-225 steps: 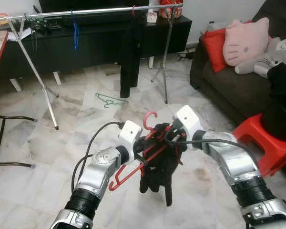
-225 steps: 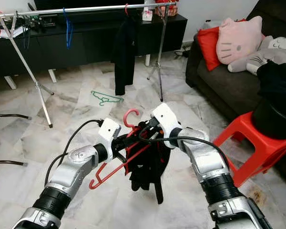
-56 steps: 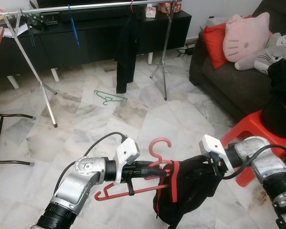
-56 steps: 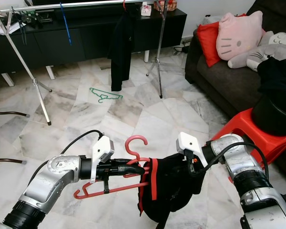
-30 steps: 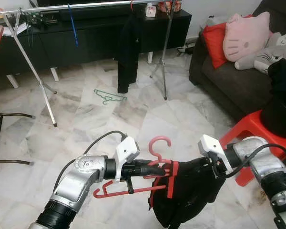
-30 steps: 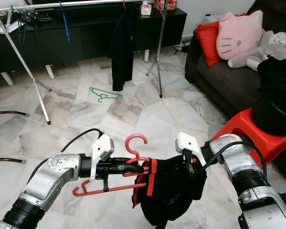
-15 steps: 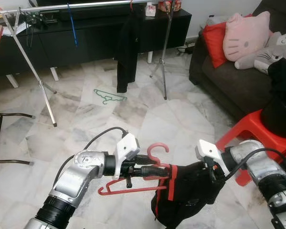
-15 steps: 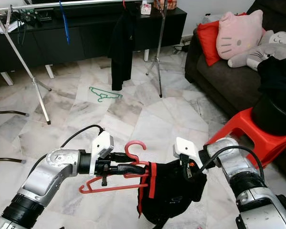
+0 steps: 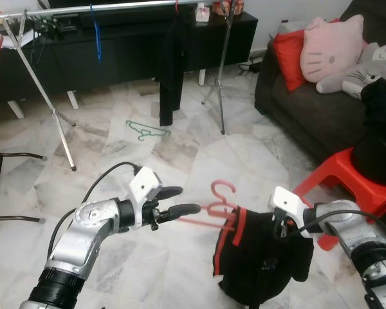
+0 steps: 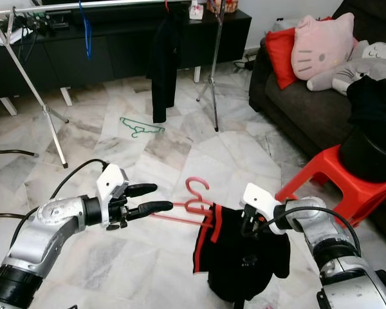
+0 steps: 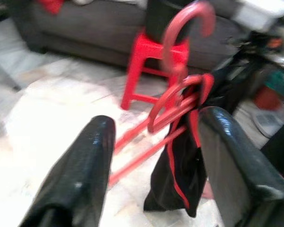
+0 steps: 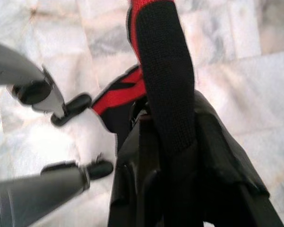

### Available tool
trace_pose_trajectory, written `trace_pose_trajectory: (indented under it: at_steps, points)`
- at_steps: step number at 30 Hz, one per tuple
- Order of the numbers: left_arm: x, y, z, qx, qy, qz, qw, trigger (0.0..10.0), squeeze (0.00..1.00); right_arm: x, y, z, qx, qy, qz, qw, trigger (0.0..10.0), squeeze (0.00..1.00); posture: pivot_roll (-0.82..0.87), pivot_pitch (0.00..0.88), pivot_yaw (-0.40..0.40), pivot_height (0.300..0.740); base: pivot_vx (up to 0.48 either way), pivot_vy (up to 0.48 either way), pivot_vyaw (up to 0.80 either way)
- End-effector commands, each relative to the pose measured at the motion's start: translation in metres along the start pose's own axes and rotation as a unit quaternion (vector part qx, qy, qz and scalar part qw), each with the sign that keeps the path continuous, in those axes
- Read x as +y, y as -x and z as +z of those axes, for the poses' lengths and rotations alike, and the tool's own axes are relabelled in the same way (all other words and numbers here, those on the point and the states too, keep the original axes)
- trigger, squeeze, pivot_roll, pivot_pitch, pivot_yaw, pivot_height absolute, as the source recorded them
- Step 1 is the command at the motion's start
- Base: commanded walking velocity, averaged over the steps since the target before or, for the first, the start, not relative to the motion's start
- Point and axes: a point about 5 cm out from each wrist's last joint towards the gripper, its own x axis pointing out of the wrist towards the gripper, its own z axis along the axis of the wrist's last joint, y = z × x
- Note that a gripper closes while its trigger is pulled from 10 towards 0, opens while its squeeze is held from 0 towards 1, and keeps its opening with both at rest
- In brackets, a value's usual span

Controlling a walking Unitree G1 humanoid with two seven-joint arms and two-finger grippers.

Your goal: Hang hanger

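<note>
We hold the red hanger (image 9: 220, 205) low in front of us, at about 6 o'clock in the head view, with a black garment (image 9: 260, 261) draped on it. The right gripper (image 9: 284, 226) is buried in the cloth at 4 o'clock and bears the load; its fingers are closed, pinching the fabric. The left gripper (image 9: 178, 201) is at 7 o'clock with its fingers spread wide. One fingertip lies just beside the hanger's free arm, and we judge that it is not gripping.

The rail (image 9: 125, 8) runs along 12 o'clock, well apart from us, across the marble floor (image 9: 180, 154). A black shirt (image 9: 169, 67) and a blue hanger (image 9: 96, 37) hang on it. A green hanger (image 9: 146, 132) lies on the floor below.

To do this step well, we judge that we should:
- Take the free arm in the left gripper before we walk, so the hanger stays level.
- Keep the hook upright and uncovered.
- Aim for the bare rail between the blue hanger and the shirt.
- Step around the green hanger.
</note>
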Motion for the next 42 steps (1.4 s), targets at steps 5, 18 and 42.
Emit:
trace_pose_trajectory:
  at_steps: [5, 18, 42]
  points:
    - [0.008, 0.003, -0.027, 0.019, 0.015, 0.104, 0.994, 10.0, 1.0, -0.015, 0.004, 0.031, -0.072, 0.013, -0.043, 0.996, 0.0, 0.0, -0.05, 0.048, -0.079, 0.74, 0.0, 0.0, 0.0]
    - [-0.011, -0.011, -0.076, 0.078, 0.035, 0.131, 0.988, 10.0, 0.0, -0.02, 0.01, 0.087, -0.143, 0.091, -0.012, 0.985, 0.0, 0.0, -0.07, 0.038, -0.081, 0.74, 0.0, 0.0, 0.0]
    - [-0.009, -0.021, -0.077, 0.073, 0.03, 0.145, 0.986, 10.0, 0.0, -0.013, 0.01, 0.096, -0.153, 0.116, 0.03, 0.981, 0.0, 0.0, -0.08, 0.044, -0.089, 0.74, 0.0, 0.0, 0.0]
